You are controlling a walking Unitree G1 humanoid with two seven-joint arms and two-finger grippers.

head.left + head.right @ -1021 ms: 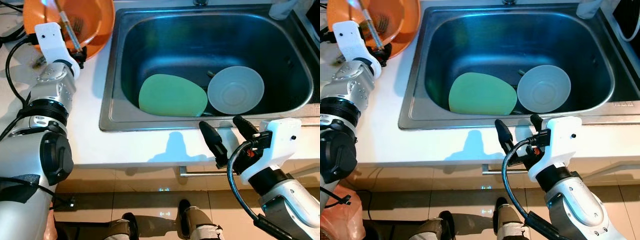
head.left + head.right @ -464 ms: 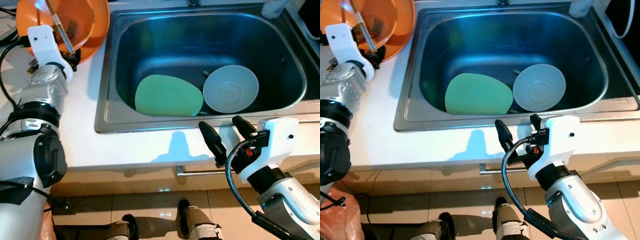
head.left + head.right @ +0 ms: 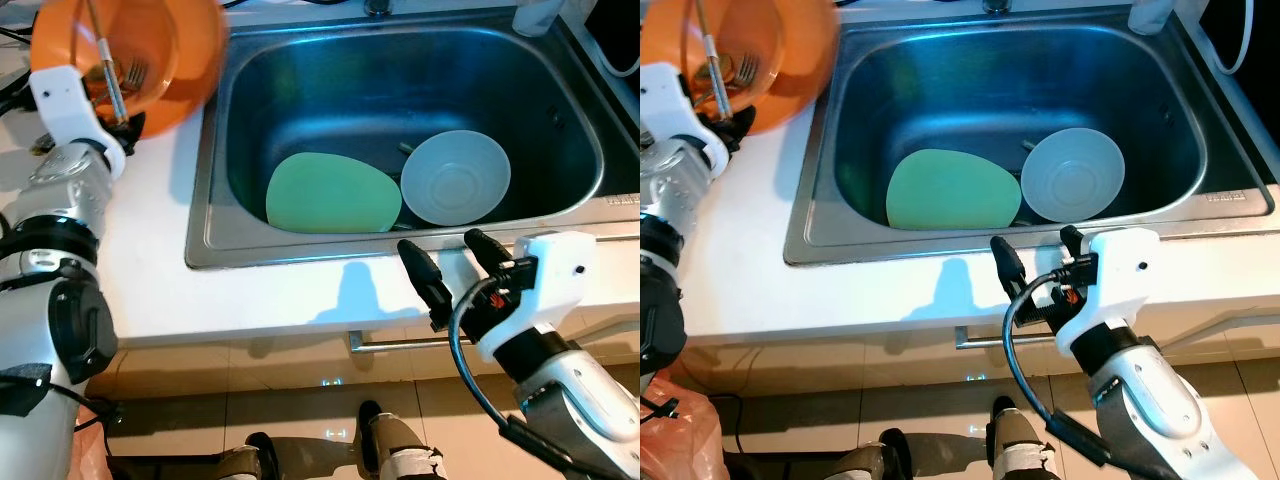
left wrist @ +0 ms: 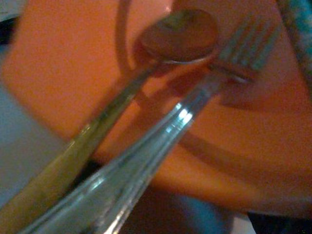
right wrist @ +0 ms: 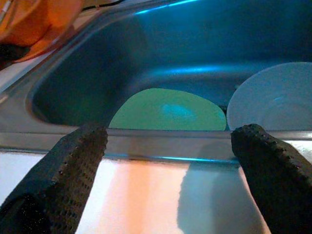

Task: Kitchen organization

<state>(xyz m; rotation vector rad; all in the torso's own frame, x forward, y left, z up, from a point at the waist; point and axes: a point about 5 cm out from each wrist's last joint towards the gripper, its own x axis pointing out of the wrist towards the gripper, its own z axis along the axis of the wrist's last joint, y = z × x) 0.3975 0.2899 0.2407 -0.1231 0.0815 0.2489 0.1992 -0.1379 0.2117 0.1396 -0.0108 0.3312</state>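
Observation:
An orange bowl (image 3: 150, 50) with a spoon (image 4: 178, 35) and a fork (image 4: 239, 46) in it is blurred at the counter's back left, its edge over the sink's left rim. My left gripper (image 3: 128, 120) is shut on the handles of the spoon and fork. In the steel sink (image 3: 300, 250) lie a green plate (image 3: 333, 193) and a pale bowl (image 3: 455, 178), side by side and touching. My right gripper (image 3: 442, 247) hangs open over the counter's front edge, just before the sink, nothing between its fingers (image 5: 73, 170).
A utensil handle (image 3: 404, 150) pokes out behind the pale bowl. A white bottle (image 3: 535, 15) stands at the sink's back right corner. White counter (image 3: 150, 260) runs left of the sink. A drawer handle (image 3: 390, 342) and tiled floor lie below the counter edge.
The orange bowl has shifted as my left gripper moved and looks larger and blurred, now overlapping the sink's left rim. The view has shifted slightly. The right gripper stays open in the same place.

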